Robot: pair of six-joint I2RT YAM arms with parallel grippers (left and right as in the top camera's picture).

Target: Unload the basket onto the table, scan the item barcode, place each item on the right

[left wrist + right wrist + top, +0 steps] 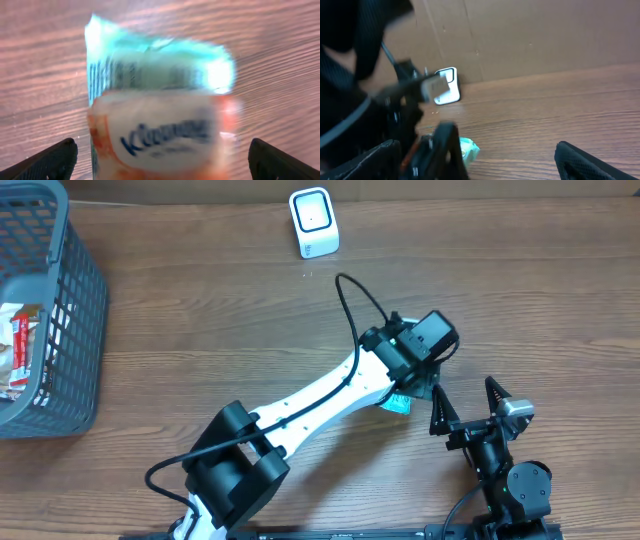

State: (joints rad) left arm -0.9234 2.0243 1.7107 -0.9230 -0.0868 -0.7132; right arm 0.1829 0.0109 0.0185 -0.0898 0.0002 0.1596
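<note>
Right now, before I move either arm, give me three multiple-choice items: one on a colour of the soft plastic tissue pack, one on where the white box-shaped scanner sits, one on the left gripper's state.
1. What colour is the crimped end of the soft plastic tissue pack?
A. Teal. B. Black. C. Purple.
2. Where is the white box-shaped scanner?
A. On top of the tissue pack. B. On the wooden table, at its far side. C. At the table's near edge.
3. How is the left gripper?
A. Shut on the pack. B. Shut on nothing. C. Open, astride the pack.

Answers:
1 A: the left wrist view shows a teal end above the white and orange face.
2 B: the overhead view shows it standing alone at the far side.
3 C: both fingers stand clear of the pack.
</note>
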